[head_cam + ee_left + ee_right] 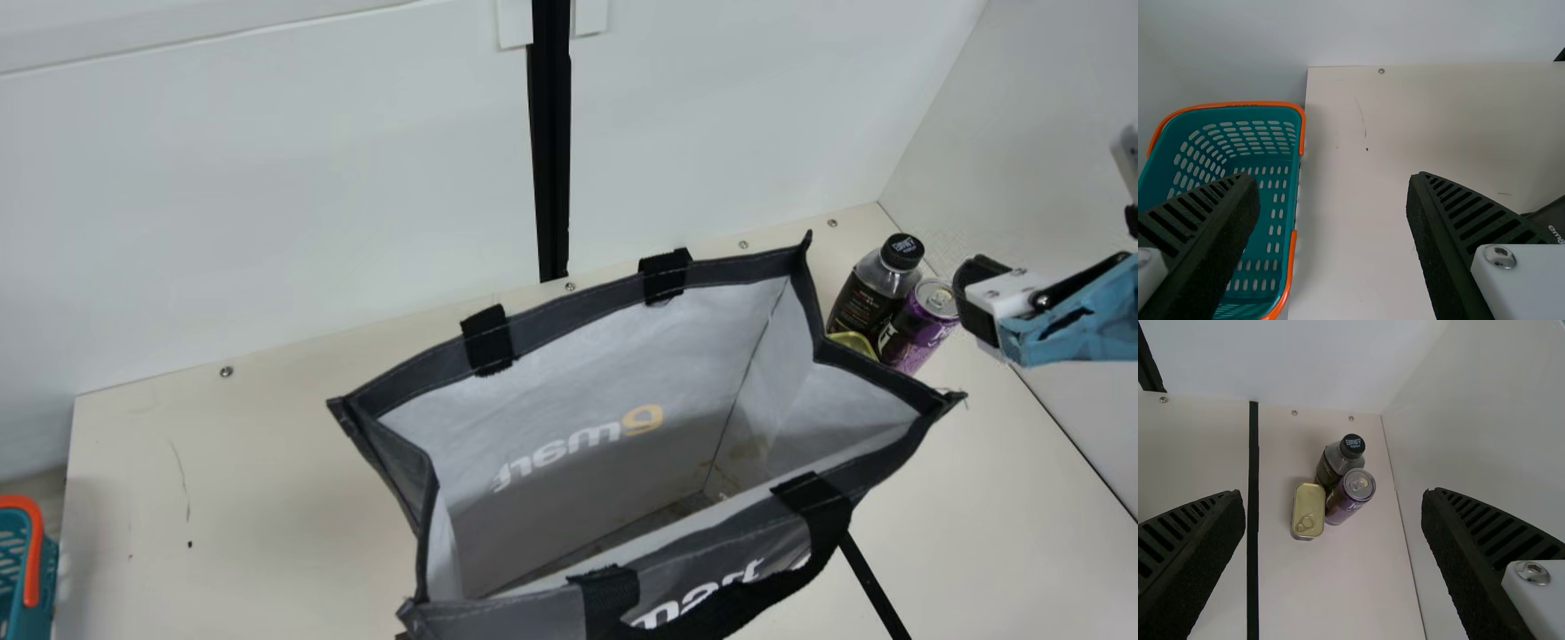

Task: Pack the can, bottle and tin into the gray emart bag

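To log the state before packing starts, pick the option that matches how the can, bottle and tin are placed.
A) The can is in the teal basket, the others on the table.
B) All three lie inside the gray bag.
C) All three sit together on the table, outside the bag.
C: the can, bottle and tin are grouped on the table, beyond the bag's side.

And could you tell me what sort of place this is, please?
Probably a robot workstation or lab test booth rather than a real shop: a cream table walled by plain white panels, with an open gray bag and a can, bottle and tin grouped beside it.
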